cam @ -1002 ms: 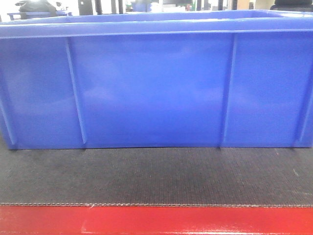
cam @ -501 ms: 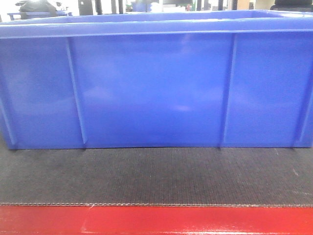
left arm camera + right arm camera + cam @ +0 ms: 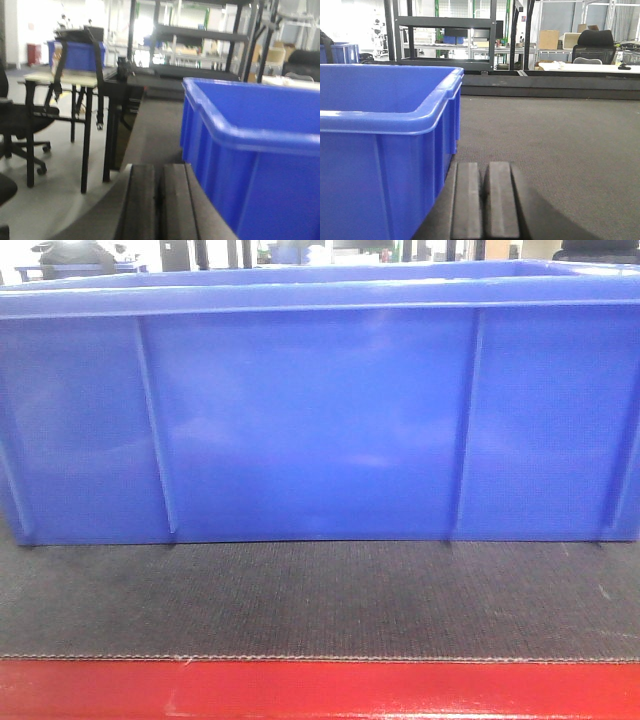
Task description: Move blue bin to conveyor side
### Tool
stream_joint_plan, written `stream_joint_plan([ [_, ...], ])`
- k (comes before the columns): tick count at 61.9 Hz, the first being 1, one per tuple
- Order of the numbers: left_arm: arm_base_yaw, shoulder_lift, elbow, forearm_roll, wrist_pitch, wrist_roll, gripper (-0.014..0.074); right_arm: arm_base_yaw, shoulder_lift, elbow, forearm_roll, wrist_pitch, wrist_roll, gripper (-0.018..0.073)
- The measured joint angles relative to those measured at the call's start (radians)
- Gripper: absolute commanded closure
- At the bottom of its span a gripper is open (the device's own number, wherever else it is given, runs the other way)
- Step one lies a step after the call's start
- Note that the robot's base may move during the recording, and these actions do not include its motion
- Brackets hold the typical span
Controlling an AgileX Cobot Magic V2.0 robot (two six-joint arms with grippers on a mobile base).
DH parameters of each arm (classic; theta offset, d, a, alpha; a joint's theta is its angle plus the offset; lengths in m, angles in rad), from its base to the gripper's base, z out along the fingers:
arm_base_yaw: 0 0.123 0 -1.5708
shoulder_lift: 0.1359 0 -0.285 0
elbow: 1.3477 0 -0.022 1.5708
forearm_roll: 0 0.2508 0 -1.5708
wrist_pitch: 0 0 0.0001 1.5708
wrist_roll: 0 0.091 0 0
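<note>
Here the blue bin [image 3: 310, 420] is sitting on the conveyor [image 3: 320, 600], flanked by the left gripper [image 3: 159, 205] and right gripper [image 3: 484, 200], both with fingers pressed together, holding nothing.

The front-facing view sits low and very close, looking level at one long side wall of the blue bin [image 3: 310, 420], which fills nearly the whole width. The conveyor [image 3: 320, 600] and its red strip [image 3: 320, 690] lie along the bottom.

The left wrist view looks along the belt from just beside the bin's left end, with the left gripper [image 3: 161, 205] and its fingers [image 3: 140, 205] pressed together at the bottom edge and the bin on the right of the picture.

The right wrist view mirrors this from the other end, with the right gripper [image 3: 483, 200] low in the middle and the bin on the left.

All three share the bin and belt.
</note>
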Motion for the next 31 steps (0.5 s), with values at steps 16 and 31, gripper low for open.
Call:
stream_joint_plan([
  [16, -0.02, 0.0, 0.015, -0.041, 0.015, 0.085, 0.0607, 0.0, 0.0, 0.0, 0.0, 0.0, 0.0, 0.064],
  [31, -0.02, 0.0, 0.015, -0.045, 0.016, 0.101, 0.0607, 0.0, 0.0, 0.0, 0.0, 0.0, 0.0, 0.064],
])
